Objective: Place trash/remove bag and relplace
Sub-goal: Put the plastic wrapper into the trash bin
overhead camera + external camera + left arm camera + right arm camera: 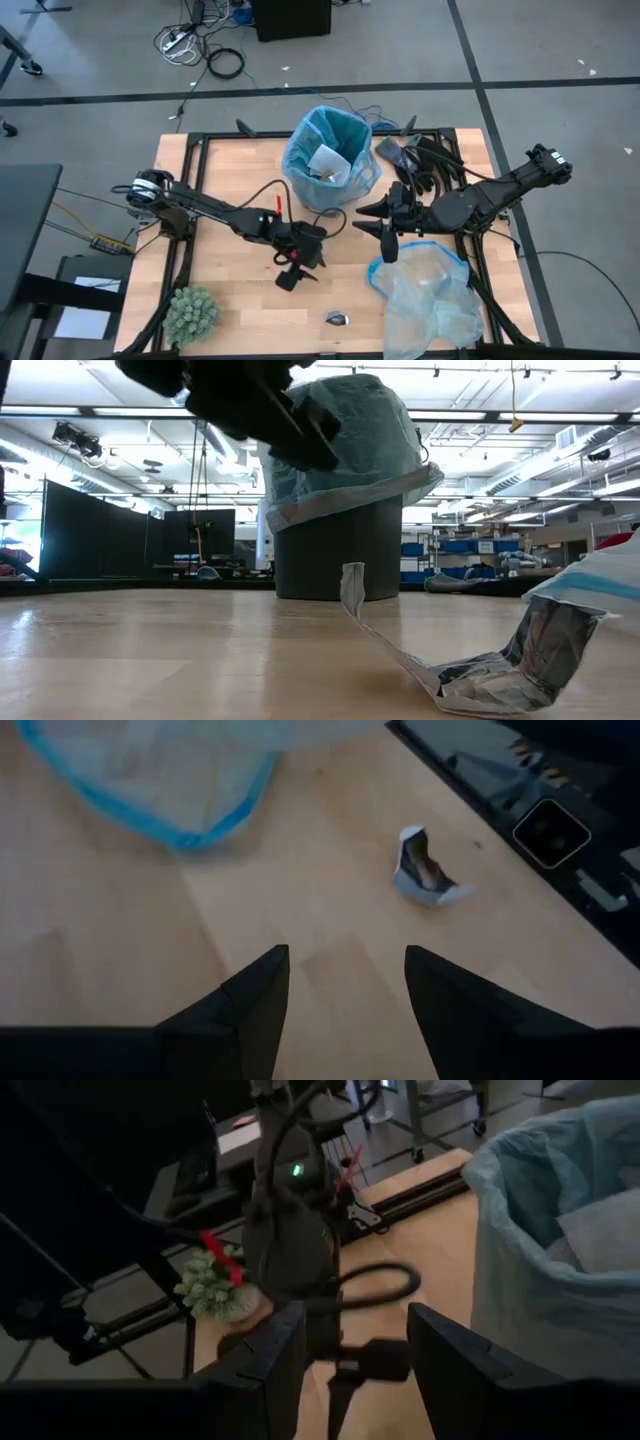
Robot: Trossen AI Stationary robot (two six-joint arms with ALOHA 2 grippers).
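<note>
Two dark jointed arms, looping black cables, red tags, a green indicator light, wedge-shaped black fingers.

A dark bin [338,555] stands upright at centre frame on a wooden table [150,660], lined with a sky-blue bag [370,440] folded over its rim. A crumpled wrapper [480,675] lies at lower right. A dark, blurred robot arm [240,400] crosses the upper left.

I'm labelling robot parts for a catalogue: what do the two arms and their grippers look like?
Both arms are black and slim. The left arm has a silver base joint, a looping black cable, a red mark. Left gripper and right gripper have flat, tapered dark fingers.
</note>
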